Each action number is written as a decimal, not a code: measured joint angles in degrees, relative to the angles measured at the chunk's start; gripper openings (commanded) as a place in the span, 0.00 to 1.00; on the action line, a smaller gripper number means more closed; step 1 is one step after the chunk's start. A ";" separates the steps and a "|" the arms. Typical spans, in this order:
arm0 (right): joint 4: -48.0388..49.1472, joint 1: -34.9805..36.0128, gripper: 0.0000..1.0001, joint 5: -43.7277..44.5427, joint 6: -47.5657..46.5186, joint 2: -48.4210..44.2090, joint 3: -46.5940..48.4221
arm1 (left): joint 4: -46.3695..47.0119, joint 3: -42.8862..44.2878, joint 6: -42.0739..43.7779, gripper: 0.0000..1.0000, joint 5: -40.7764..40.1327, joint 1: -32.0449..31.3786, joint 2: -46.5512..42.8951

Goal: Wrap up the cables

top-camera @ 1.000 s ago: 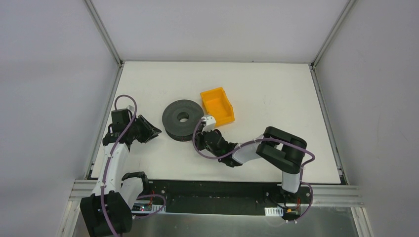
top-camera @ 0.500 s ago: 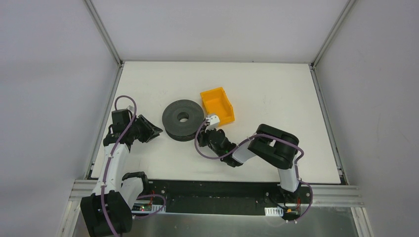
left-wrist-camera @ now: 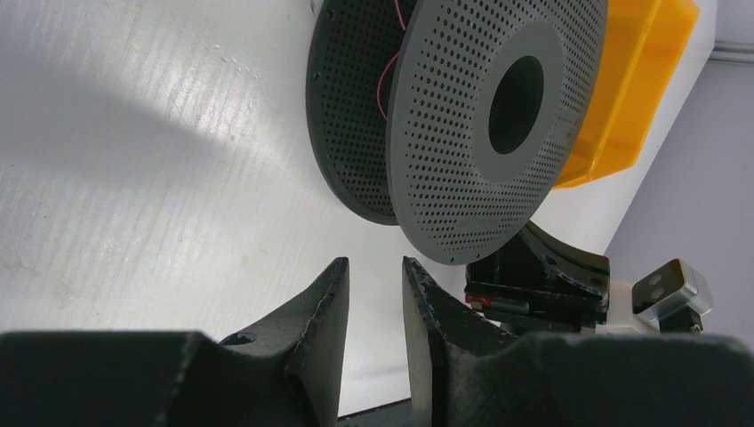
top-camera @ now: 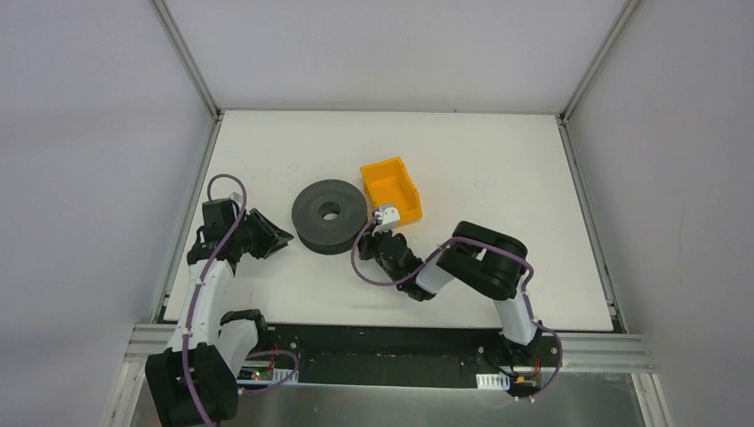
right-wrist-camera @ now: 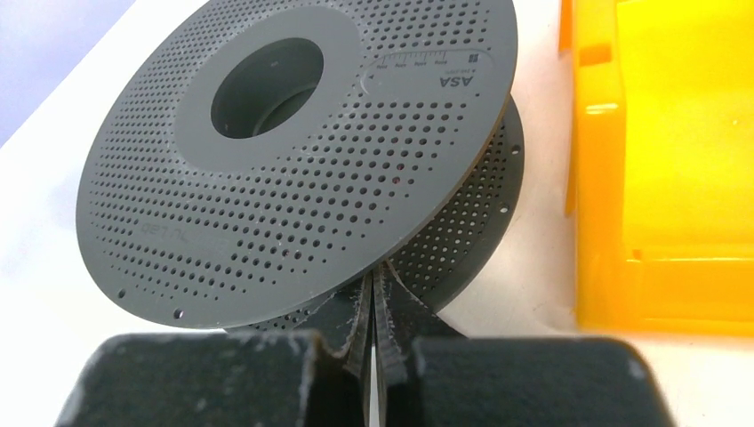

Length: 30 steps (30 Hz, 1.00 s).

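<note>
A dark grey perforated spool [top-camera: 329,214] lies flat on the white table. In the left wrist view, a hair-thin red cable [left-wrist-camera: 389,80] shows between the two flanges of the spool [left-wrist-camera: 462,133]. My left gripper [top-camera: 283,237] is just left of the spool, its jaws slightly apart and empty [left-wrist-camera: 375,271]. My right gripper [top-camera: 369,236] is at the spool's right rim. In the right wrist view its jaws [right-wrist-camera: 373,277] are pressed shut, tips tucked under the upper flange of the spool [right-wrist-camera: 293,178]. No cable shows between them.
An orange bin [top-camera: 391,189] stands just right of the spool, close to my right gripper; it also shows in the right wrist view [right-wrist-camera: 667,133] and the left wrist view [left-wrist-camera: 622,80]. Grey walls enclose the table on three sides.
My right arm's elbow has swung left toward the spool, and its wrist has shifted slightly toward the bin. The left arm has barely moved.
</note>
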 measured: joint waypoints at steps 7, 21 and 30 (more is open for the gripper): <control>1.88 0.00 0.00 0.83 -3.26 0.72 0.02 | 0.37 -0.09 -0.02 0.27 0.00 0.00 0.00; 6.75 -1.01 0.03 2.12 -4.96 3.80 0.55 | 0.37 -0.33 -0.39 0.27 0.00 0.00 0.00; 7.98 -1.01 0.16 2.21 -4.92 3.80 0.42 | 0.39 -0.33 -0.87 0.28 0.00 0.00 -0.02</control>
